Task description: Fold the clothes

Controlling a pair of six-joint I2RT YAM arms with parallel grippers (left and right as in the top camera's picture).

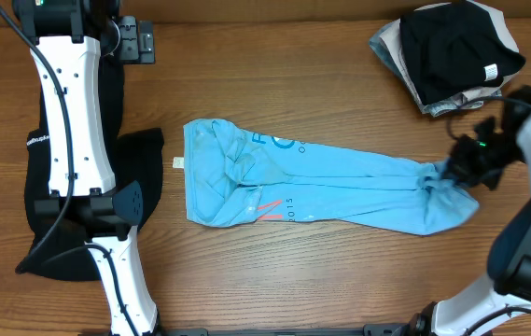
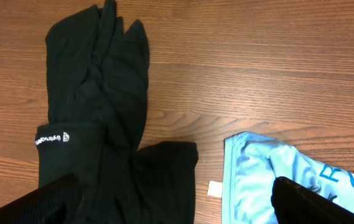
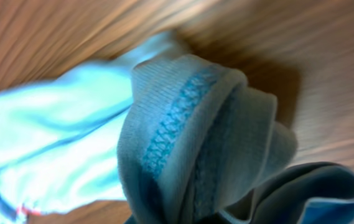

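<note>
The right tool [image 1: 458, 174] is pinching the bunched hem of the light blue T-shirt [image 1: 321, 177] at its 3 o'clock end. The shirt lies stretched across the middle of the desk [image 1: 274, 271]. The left tool [image 2: 173, 208] is spread wide and empty above the black garment [image 2: 96, 93] at 9 o'clock. The cotton looks light, soft and limp, so hem corners seem best to hold.

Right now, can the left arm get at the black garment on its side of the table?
Probably yes. The left gripper hangs open above the black garment, with nothing lying on it; the blue T-shirt, held by the right gripper, lies beside it.
</note>
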